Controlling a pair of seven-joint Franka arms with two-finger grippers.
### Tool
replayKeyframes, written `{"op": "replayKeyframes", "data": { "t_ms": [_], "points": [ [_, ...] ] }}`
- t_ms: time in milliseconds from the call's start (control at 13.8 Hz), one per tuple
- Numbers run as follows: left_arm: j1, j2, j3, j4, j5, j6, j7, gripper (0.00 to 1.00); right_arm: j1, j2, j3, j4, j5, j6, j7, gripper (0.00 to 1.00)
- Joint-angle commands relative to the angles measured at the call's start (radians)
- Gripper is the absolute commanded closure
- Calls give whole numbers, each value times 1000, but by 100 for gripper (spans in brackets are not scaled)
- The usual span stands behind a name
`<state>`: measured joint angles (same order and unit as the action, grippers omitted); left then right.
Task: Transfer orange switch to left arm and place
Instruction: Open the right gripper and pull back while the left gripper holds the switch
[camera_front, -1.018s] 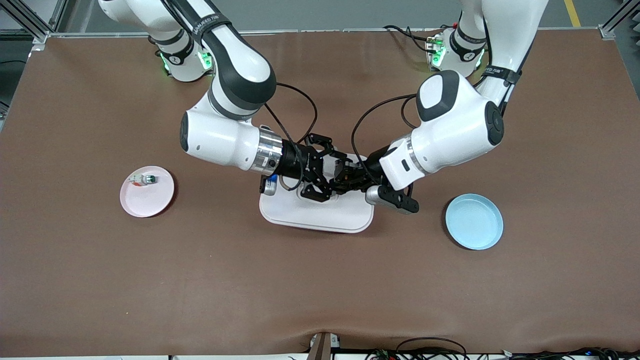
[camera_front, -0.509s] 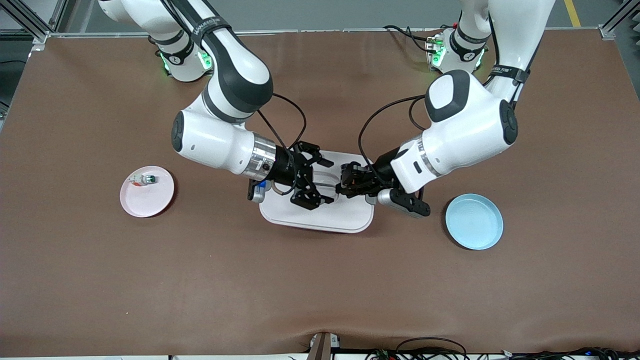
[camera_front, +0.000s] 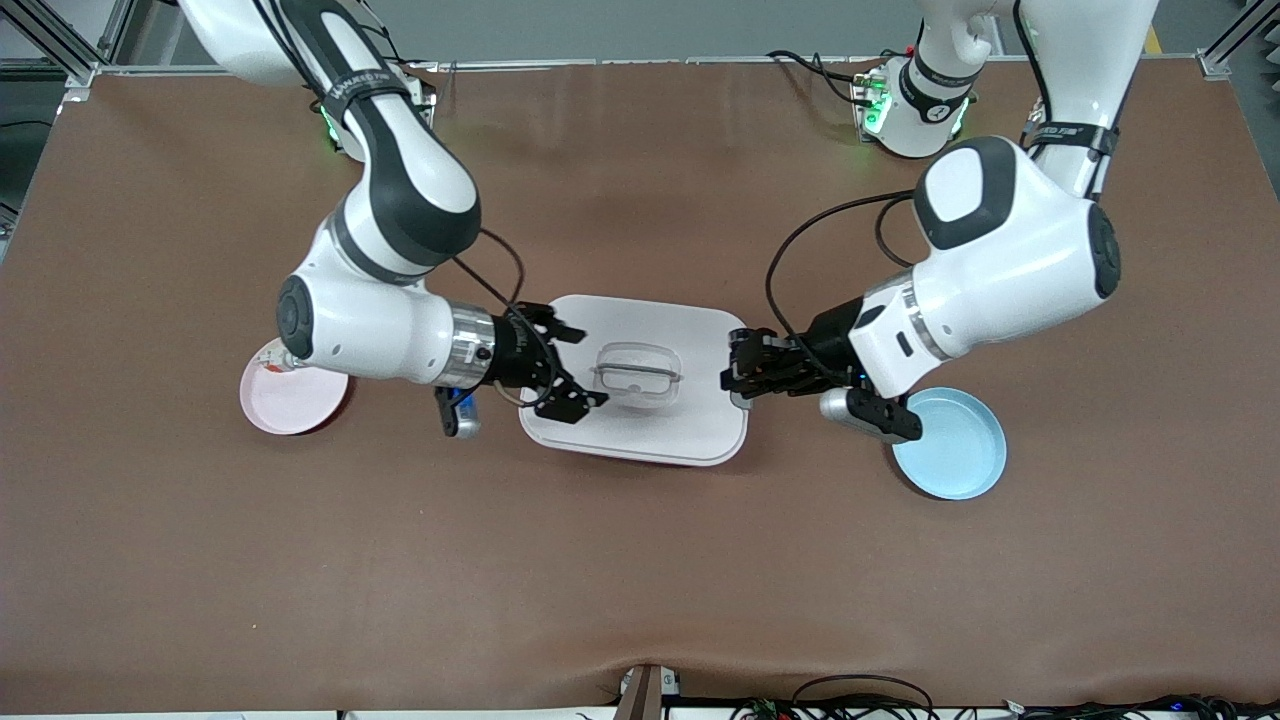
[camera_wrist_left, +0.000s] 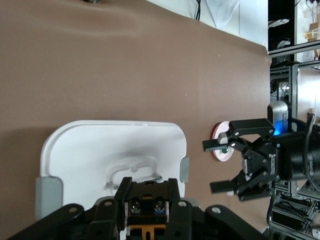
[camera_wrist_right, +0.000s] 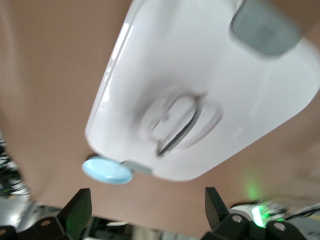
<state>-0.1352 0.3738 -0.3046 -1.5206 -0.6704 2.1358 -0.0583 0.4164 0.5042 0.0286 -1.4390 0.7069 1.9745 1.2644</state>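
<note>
The orange switch (camera_wrist_left: 145, 212), a small black block with an amber part, sits clamped between the fingers of my left gripper (camera_front: 735, 376), which is shut on it. That gripper hangs over the edge of the white box (camera_front: 640, 430) toward the left arm's end. In the front view the switch is hidden inside the fingers. My right gripper (camera_front: 574, 368) is open and holds nothing, over the box's edge toward the right arm's end; the left wrist view shows it (camera_wrist_left: 224, 166) too. In the right wrist view the open fingers (camera_wrist_right: 80, 206) frame the box (camera_wrist_right: 210, 75).
A pink plate (camera_front: 292, 405) lies toward the right arm's end, partly under the right arm, with a small white-and-green switch (camera_front: 268, 358) on it. A blue plate (camera_front: 955, 455) lies toward the left arm's end, beside the left wrist. The box has grey side latches (camera_wrist_left: 48, 190).
Both grippers have drawn apart from their meeting point over the box's middle, each toward its own end. The left one stays shut on the switch; the right one stays open.
</note>
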Motion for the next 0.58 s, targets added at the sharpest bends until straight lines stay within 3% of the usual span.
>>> {"op": "replayKeyframes", "data": {
  "t_ms": [0, 145, 509],
  "points": [
    [48, -33, 1, -18, -2, -104, 38, 100, -56, -13, 13, 12, -98, -116, -121, 0],
    [75, -41, 2, -19, -2, -163, 55, 100, -112, -21, 13, 11, -118, -183, -245, 0],
    [150, -73, 1, -18, 100, -321, 123, 100, -226, -47, 11, 9, -279, -344, -584, 0]
  ]
}}
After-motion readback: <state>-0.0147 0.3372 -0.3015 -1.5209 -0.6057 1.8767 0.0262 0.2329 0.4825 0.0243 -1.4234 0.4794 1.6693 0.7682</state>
